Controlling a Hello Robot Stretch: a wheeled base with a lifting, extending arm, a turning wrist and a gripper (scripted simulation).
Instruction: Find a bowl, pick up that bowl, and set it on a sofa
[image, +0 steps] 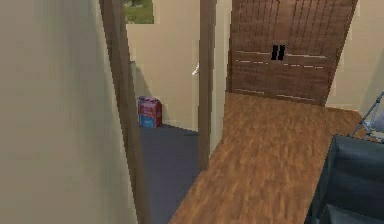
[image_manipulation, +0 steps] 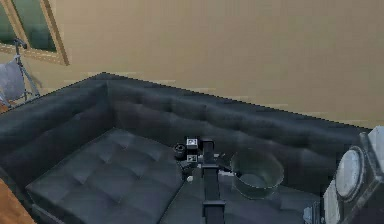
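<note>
Sofa seat (image_manipulation: 90, 172) carries the bowl (image_manipulation: 257, 171), apparently near the gripper (image_manipulation: 186, 168) (load: cannot tell).

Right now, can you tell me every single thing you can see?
sofa: one, black, along the beige wall
bowl: one, dark grey-green, on the sofa seat, right of the arm
window: one, wood-framed, arm side view's top left
double door: one, brown, far end of the wood floor
backpack: one, red and blue, on the dark floor past the doorway
picture: one, greenish, on the wall above the backpack
arm: one, dark, over the sofa
gripper: one, dark, left of the bowl; cannot tell whether it holds anything
</note>
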